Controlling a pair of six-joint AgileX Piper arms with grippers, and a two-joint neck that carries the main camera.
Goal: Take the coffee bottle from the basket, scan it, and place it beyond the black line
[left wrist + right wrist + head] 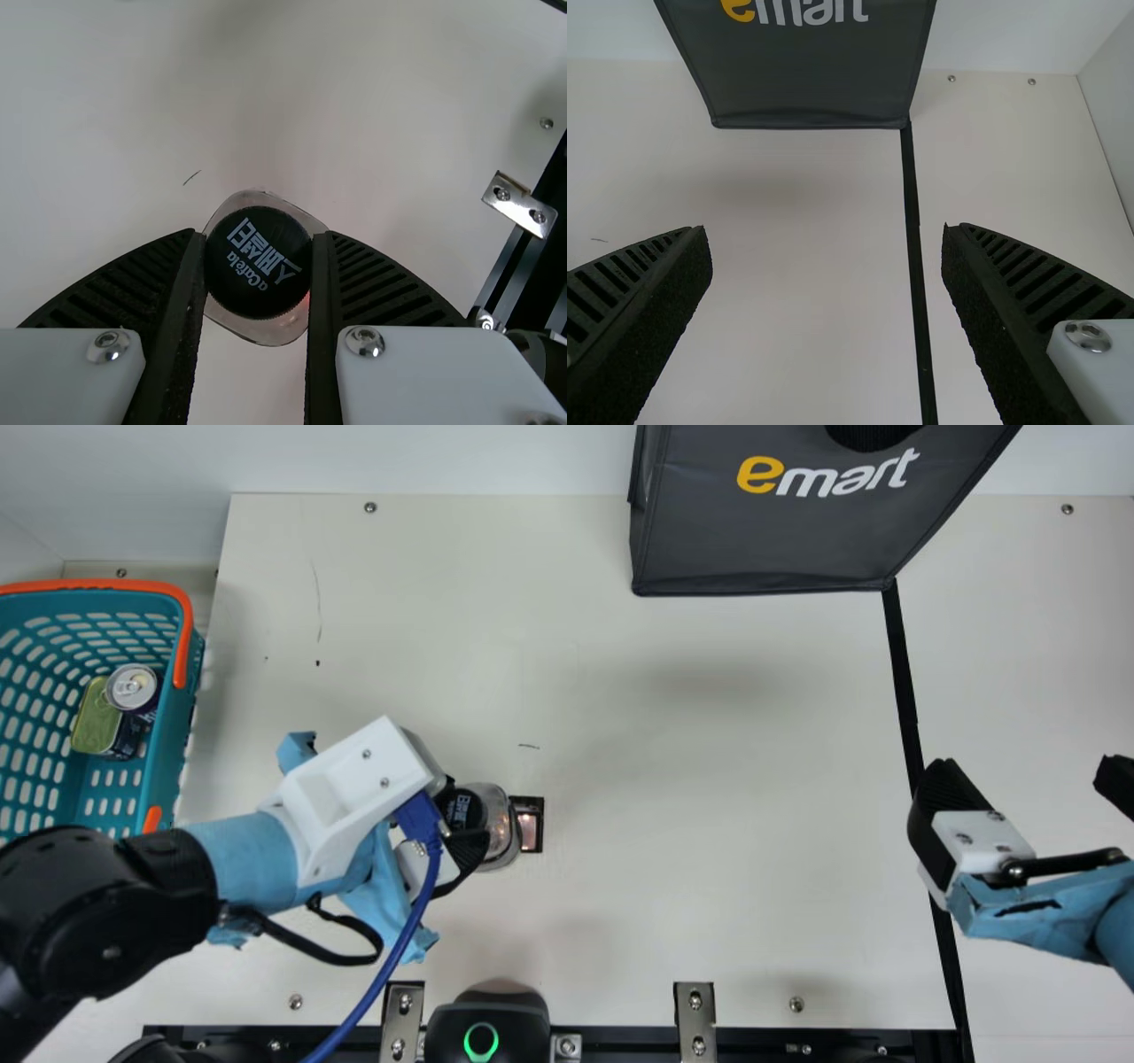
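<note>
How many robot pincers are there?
2. The left pincer is closed on the black lid of the coffee bottle; the right pincer is open near the black line.

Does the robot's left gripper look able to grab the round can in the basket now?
Probably not: the left gripper is closed on the coffee bottle, so it would likely have to let go first. Nothing seems to cover the round can in the basket, though.

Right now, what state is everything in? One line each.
Coffee bottle: capped, gripped
Left gripper: closed on bottle
Right gripper: open, nothing held
Basket: upright, tins inside
Dark bag: standing
Black device: green ring lit
</note>
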